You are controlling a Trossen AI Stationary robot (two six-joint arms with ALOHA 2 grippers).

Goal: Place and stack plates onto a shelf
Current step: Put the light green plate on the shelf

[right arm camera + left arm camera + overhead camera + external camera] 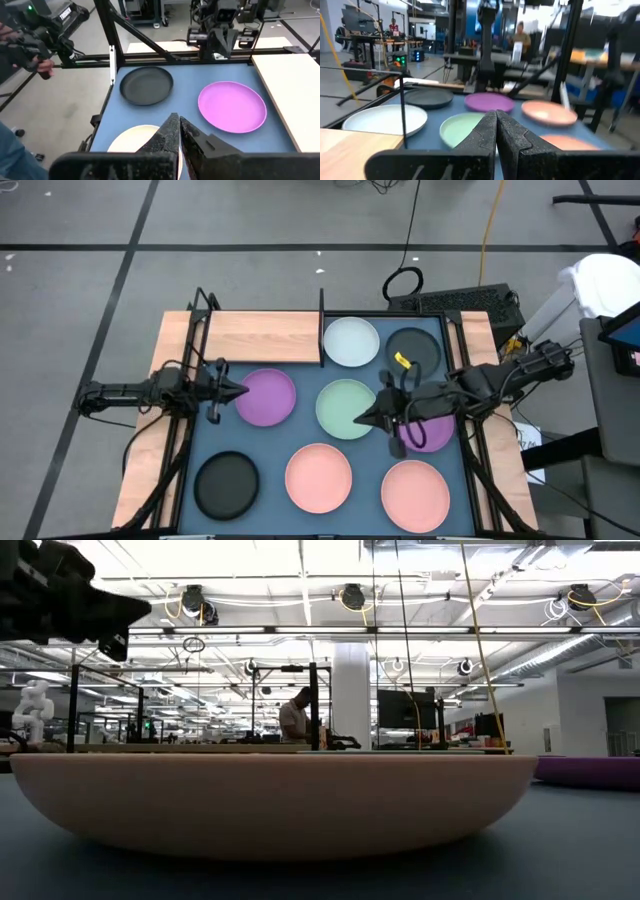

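Showing eight plates lying flat on a blue-grey mat (pixel 275 445) covering the worktop; resting singly: whitish plate (pixel 351 341), black plate (pixel 415 348), purple plate (pixel 266 396), pale green plate (pixel 345 408), second purple plate (pixel 430 432), second black plate (pixel 226 484), two salmon plates (pixel 318 476) (pixel 414 494); light-wood shelf (pixel 262 337) sitting bare at the far left; left claw (pixel 243 391) hovering clenched, holding nothing, beside the purple plate; right claw (pixel 362 419) hovering clenched, holding nothing, above the green plate.

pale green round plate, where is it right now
In the high view the pale green round matte plate lies mid-mat, below the whitish plate, between the two purple plates.
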